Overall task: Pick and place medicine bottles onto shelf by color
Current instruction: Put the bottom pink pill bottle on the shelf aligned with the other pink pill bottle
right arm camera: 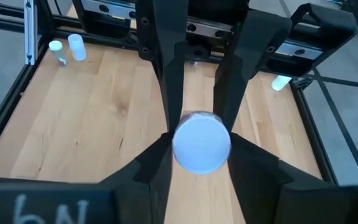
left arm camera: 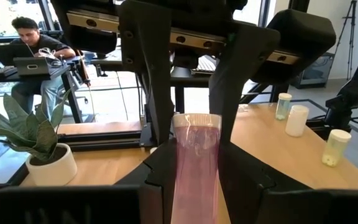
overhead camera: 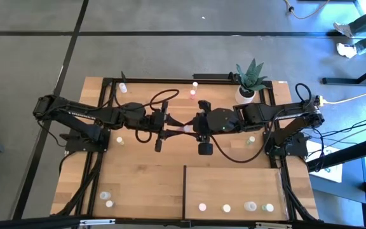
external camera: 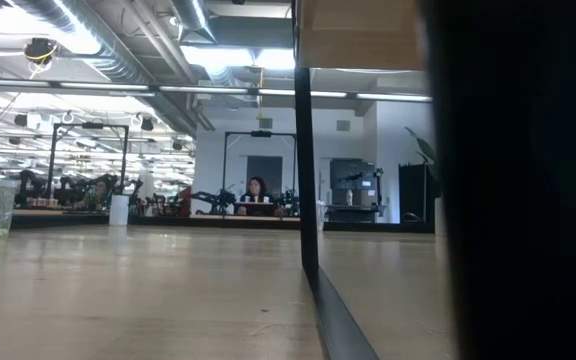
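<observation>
Pinching one pink bottle [left arm camera: 196, 163] from both ends: left gripper [overhead camera: 168, 132] clamped on one end, right gripper [overhead camera: 194, 129] closing around the other. Held up over the middle of the table [overhead camera: 138, 172], lying flat, long way running left to right. Passing between arms, likely. Shelf [overhead camera: 234, 184] near and right, closer to the right arm, with four bottles along its near edge.

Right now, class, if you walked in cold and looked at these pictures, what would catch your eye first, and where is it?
First, the two dark arms meeting above the middle of the table, the left gripper and right gripper both around one pink bottle held between them. Next, the green plant in its white pot at the far right corner. Then the row of small bottles on the pale shelf at the near right.
</observation>
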Available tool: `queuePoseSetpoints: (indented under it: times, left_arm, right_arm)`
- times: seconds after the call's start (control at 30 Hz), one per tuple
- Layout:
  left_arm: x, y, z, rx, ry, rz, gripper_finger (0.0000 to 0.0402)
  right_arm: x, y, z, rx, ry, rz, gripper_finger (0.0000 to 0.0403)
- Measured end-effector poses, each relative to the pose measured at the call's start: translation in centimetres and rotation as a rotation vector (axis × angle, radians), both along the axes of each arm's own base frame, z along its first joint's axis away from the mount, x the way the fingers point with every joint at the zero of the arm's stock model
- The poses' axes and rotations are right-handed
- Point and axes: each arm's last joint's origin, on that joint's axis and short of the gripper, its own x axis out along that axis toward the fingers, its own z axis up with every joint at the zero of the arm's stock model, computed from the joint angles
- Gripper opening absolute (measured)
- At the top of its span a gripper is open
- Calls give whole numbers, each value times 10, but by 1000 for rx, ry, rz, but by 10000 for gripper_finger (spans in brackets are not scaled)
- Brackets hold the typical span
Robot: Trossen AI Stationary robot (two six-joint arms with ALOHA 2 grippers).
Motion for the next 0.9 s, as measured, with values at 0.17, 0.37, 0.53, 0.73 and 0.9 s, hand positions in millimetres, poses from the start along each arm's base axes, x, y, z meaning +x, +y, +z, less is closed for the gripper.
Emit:
queuePoseSetpoints:
  times: [0.17, 0.37, 0.53, 0.73, 0.9]
  left_arm:
    - [0, 0, 0, -1, 0, 1, 94]
    - [0, 0, 0, -1, 0, 1, 95]
    - [0, 0, 0, -1, 0, 1, 97]
    - [0, 0, 0, -2, 0, 2, 102]
    - [0, 1, 0, -20, 1, 5, 124]
  right_arm:
    - [0, 0, 0, -1, 1, -1, 124]
    - [0, 0, 0, -1, 1, -1, 126]
    - [0, 0, 0, -1, 1, -1, 125]
    - [0, -2, 0, 2, 0, -5, 126]
    - [0, -3, 0, 3, 0, -5, 127]
